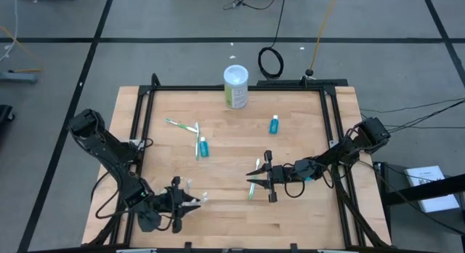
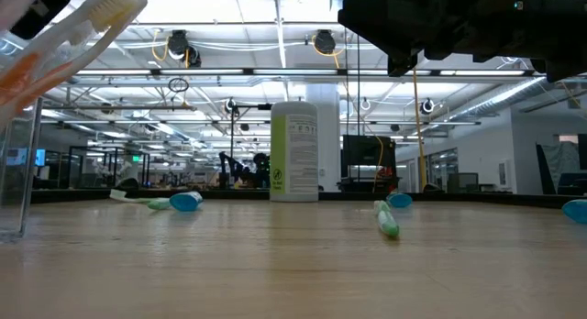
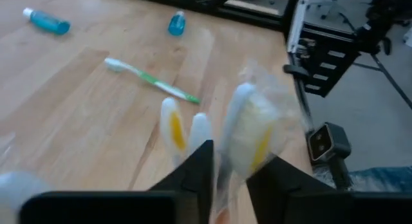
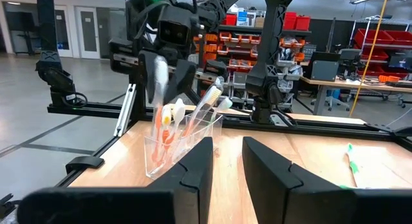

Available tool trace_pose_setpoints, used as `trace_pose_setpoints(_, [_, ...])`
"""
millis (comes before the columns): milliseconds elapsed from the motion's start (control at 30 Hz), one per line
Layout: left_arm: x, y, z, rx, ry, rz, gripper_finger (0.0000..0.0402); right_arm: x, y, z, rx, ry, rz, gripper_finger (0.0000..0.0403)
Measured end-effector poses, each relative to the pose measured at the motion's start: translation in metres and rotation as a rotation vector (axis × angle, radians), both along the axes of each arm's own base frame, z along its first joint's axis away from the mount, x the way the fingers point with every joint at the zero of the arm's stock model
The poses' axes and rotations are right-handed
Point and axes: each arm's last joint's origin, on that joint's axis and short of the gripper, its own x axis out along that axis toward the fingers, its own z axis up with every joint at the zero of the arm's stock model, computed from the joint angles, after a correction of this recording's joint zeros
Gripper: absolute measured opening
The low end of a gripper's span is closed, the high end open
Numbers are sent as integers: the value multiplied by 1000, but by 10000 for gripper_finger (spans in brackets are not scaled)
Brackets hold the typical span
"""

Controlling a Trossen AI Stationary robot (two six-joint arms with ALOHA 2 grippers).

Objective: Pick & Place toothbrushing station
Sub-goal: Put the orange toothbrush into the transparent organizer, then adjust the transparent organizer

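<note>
Near the table's (image 1: 218, 158) front-left corner, the left gripper (image 1: 190, 203) hangs over the clear cup (image 4: 174, 147), fingers slightly parted around an upright toothbrush (image 4: 157, 89), while the right gripper (image 1: 256, 177), fingers apart and empty, waits mid-table.

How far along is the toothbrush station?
Partly done: the clear cup near the table's front-left already holds several orange and white brushes. In hand: the left gripper is at the cup with another brush between its fingers. Left: green toothbrushes and teal tubes loose on the table; the right gripper hangs mid-table above one green brush.
</note>
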Motion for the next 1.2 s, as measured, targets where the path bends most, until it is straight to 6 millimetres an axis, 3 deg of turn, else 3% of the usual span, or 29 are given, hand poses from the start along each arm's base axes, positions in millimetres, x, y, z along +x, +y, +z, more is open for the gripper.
trace_pose_setpoints(333, [5, 8, -4, -30, 48, 36, 210, 0, 0, 0, 0, 0, 0, 75])
trace_pose_setpoints(467, [1, 11, 8, -32, 28, 2, 236, 0, 0, 0, 0, 0, 0, 75])
trace_pose_setpoints(667, [-9, 21, 34, -22, -31, -50, 248, 0, 0, 0, 0, 0, 0, 75])
trace_pose_setpoints(833, [-30, 36, 52, -11, -25, -55, 242, 0, 0, 0, 0, 1, 0, 75])
trace_pose_setpoints(1200, [-83, 95, 43, 76, 244, 225, 241, 0, 0, 0, 0, 1, 0, 75])
